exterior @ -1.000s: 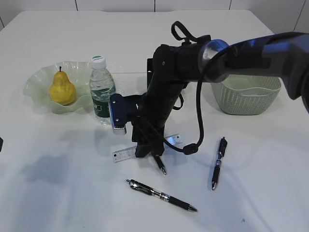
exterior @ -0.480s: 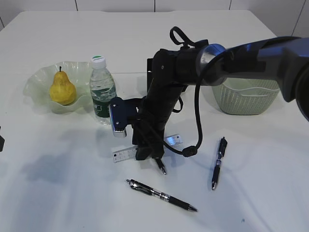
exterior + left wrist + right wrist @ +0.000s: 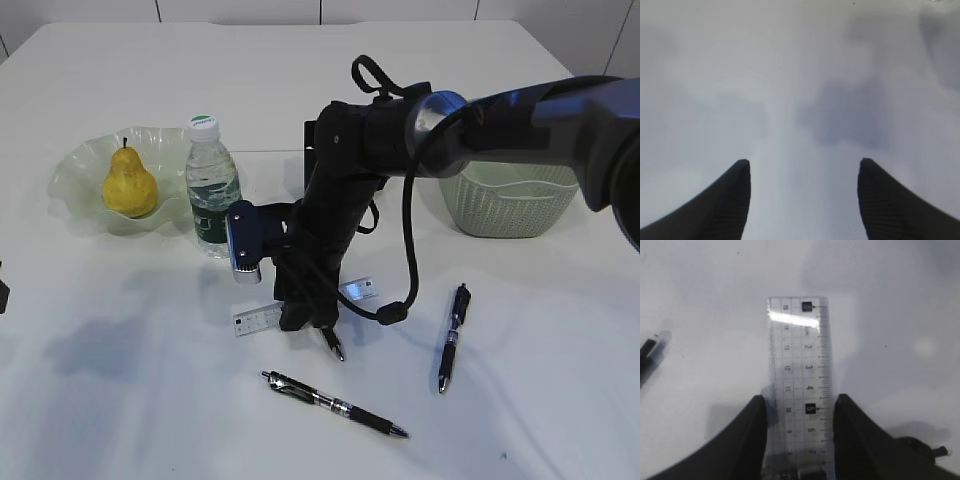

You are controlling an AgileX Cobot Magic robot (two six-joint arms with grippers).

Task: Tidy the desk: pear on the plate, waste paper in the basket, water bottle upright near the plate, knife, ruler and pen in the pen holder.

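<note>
The pear [image 3: 129, 183] already lies in the plate [image 3: 75, 170], and the water bottle [image 3: 211, 186] stands upright just beside the plate, so I judge these two parts as done. The basket [image 3: 508, 205] stands at the right of the desk [image 3: 120, 400]; from this angle I cannot see inside it, and no waste paper is visible on the desk. What is left, as far as I can see, is the ruler [image 3: 800, 385] and the pens: one pen [image 3: 335, 404] lies in front and a second pen [image 3: 452, 336] lies more to the right, both flat on the desk. The pen holder [image 3: 311, 150] is mostly hidden behind the right arm, and I cannot pick out a knife. The right gripper [image 3: 799, 407] is low over the ruler, its jaws on both long edges of it and very close, but I cannot tell if they already press it. This detail comes only from the right wrist view; in the exterior view the arm covers the middle of the ruler. The left gripper [image 3: 802, 167] is open above bare desk and holds nothing, and the exterior view shows only a dark sliver of it at the left edge.
</note>
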